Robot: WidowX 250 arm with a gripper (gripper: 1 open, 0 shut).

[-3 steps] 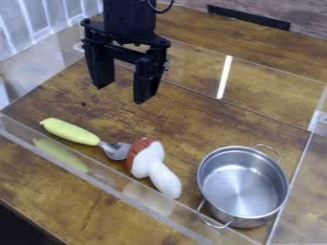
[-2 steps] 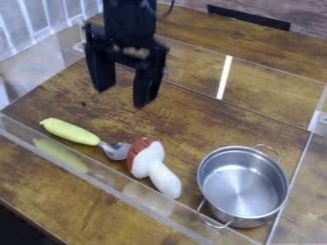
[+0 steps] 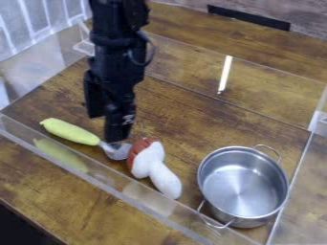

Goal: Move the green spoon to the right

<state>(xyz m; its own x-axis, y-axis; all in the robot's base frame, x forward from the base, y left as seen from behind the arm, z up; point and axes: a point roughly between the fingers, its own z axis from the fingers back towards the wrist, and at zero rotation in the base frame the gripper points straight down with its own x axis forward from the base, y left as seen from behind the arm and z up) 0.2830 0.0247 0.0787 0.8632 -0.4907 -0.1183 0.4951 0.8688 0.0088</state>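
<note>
The gripper (image 3: 113,117) pointed straight down over the wooden table (image 3: 255,105), inside the clear-walled pen (image 3: 76,177), and its black fingers (image 3: 119,125) stood apart with nothing between them. It hung low, just above the spoon (image 3: 80,136), near where the yellow-green handle met the silver bowl; whether a fingertip touched the spoon could not be told. The spoon lay flat near the front left, handle pointing left and bowl to the right, close to the front wall. Its bowl sat just beside the reddish-brown end of a white toy (image 3: 156,167), which lay slanted toward the front right. A steel pot (image 3: 242,185) with two handles stood upright at the right, near the toy but apart from it.
</note>
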